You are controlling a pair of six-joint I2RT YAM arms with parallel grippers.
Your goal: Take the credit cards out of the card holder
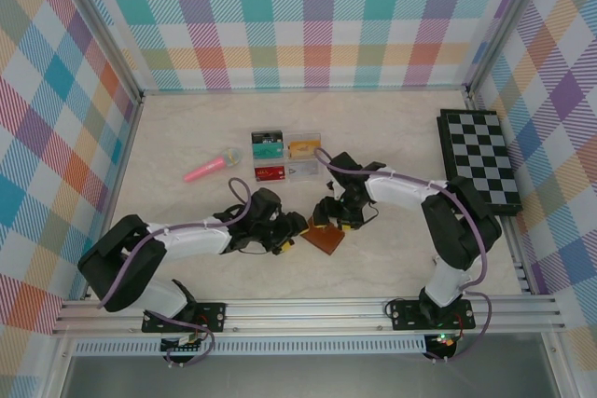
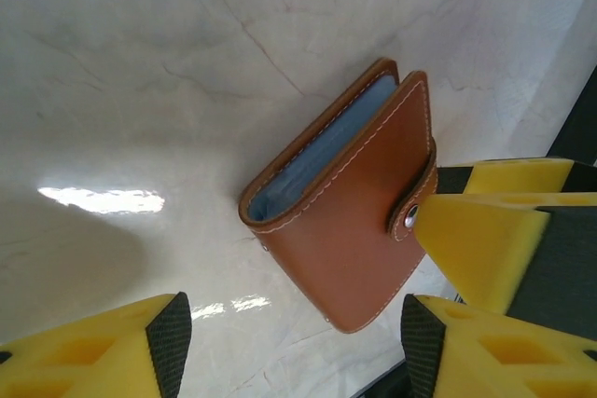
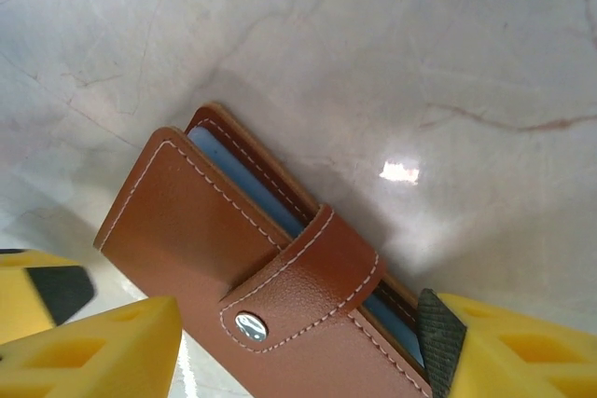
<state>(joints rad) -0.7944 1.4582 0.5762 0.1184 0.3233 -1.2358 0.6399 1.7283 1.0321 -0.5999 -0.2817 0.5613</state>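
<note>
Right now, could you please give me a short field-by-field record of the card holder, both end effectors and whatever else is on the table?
card holder: brown, closed, lying on the table between the arms
strap: over the edge, snap fastened
pages: blue-grey edges visible
left end effector: open, fingers just left of the holder
right end effector: straddles the strap side; grip unclear
clear box: behind, holding teal, orange, red and grey cards
other: pink object, chessboard at right

Brown card holder (image 2: 350, 230) lies flat, snapped shut.
</note>
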